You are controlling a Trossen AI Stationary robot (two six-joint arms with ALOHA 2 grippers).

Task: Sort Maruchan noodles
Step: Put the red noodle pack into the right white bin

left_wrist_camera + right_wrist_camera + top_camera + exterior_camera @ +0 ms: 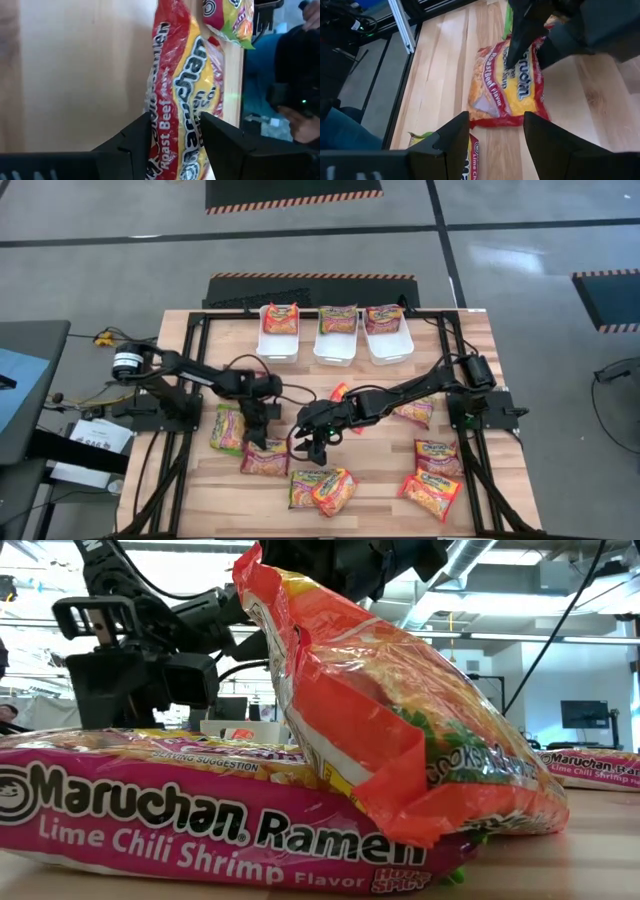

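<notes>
The likeliest failure was judged to be a slipped or partial pinch: the red Roast Beef packet (175, 115) stood upright between the open jaws of the left gripper (256, 442), and a closing on film alone could have let it slide out or dragged it against the neighbouring green packet (228, 428). A second risk was seen in the crowding (both arms were bent inward over the same patch of bench), since the right gripper (316, 448), its jaws also parted and empty, was held just beside and above the same packet, with the left arm's fingers (520, 40) directly ahead of its jaws. A collision was thought possible if both were lowered together. The left arm was reached forward and pitched down, jaws straddling the packet's printed face; the right arm was stretched across from its side, wrist tipped toward the bench. Other packets lay scattered nearer the bench's front edge, and three white bins (336, 352) beyond the jaws each held one.
</notes>
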